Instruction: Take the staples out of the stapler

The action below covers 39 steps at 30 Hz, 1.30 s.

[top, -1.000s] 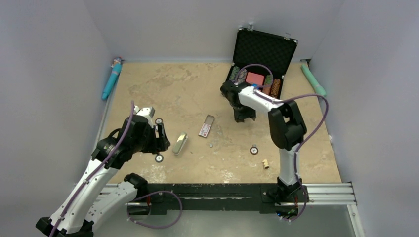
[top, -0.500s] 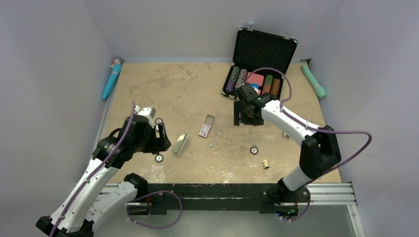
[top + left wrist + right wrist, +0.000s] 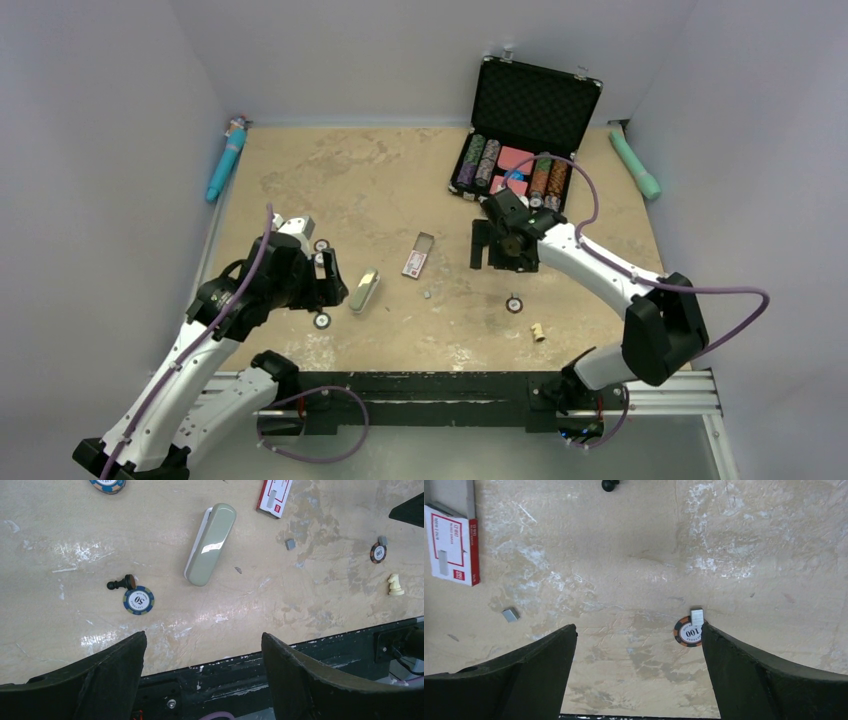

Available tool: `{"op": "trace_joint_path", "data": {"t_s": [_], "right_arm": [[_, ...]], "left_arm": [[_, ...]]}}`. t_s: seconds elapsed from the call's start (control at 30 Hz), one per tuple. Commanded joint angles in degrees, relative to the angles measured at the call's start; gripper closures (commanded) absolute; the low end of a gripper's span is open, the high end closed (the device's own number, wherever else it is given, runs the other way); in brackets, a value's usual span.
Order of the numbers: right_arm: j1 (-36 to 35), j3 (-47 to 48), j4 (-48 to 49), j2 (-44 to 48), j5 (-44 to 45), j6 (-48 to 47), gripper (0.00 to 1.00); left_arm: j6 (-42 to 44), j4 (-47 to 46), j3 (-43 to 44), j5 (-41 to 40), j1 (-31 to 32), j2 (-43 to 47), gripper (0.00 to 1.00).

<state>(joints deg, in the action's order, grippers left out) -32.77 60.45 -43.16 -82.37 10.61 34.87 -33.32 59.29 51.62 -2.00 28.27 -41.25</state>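
Observation:
The olive-green stapler (image 3: 364,290) lies shut on the table, also in the left wrist view (image 3: 210,544). A tiny grey strip of staples (image 3: 427,295) lies on the table right of it, and shows in both wrist views (image 3: 290,544) (image 3: 510,614). A second small silvery strip (image 3: 697,616) rests at the edge of a "100" chip (image 3: 688,631). My left gripper (image 3: 325,272) (image 3: 202,640) is open and empty, just left of the stapler. My right gripper (image 3: 497,246) (image 3: 638,627) is open and empty, above the table between the strip and the chip.
A red-and-white staple box (image 3: 417,256) lies beside the stapler. Poker chips (image 3: 322,320) (image 3: 138,600), a black pawn (image 3: 121,583) and a white knight (image 3: 538,331) are scattered about. An open black chip case (image 3: 520,150) stands at the back right. A black rail (image 3: 450,388) runs along the near edge.
My right arm has swung its elbow out to the right, and its gripper has moved a little nearer. The left arm and the stapler have not moved.

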Motion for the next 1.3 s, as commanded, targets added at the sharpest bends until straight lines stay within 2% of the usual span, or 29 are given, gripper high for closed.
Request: {"op": "trace_joint_path", "data": {"t_s": [0.0,0.17,0.47,0.77,0.97,1.27], "right_arm": [[-0.1,-1.34,-0.73,-1.86,2.58,3.19,0.04],[-0.01,-5.74,3.49,-1.18,1.35,3.6,0.08],[0.08,-10.19,6.04,-2.49,1.35,6.55,0.28],[1.65,-11.14,4.43,-3.47,5.68,9.91,0.35],[3.5,-11.22,5.71,-0.19,5.36,10.52,0.41],[6.25,-14.73,8.08,-1.22,2.24,11.86,0.51]], "left_arm": [[0.15,-0.23,-0.11,-1.45,0.36,0.01,0.12],[-0.01,-0.49,-0.37,-1.53,0.45,0.44,0.13],[-0.02,-0.66,-0.46,-0.83,0.64,-0.29,0.15],[0.11,-0.66,-0.41,-0.83,0.9,-0.74,0.16],[0.18,-0.61,-0.4,-0.83,1.0,-0.75,0.17],[0.12,-0.64,-0.46,-0.81,1.06,-0.58,0.17]]}}
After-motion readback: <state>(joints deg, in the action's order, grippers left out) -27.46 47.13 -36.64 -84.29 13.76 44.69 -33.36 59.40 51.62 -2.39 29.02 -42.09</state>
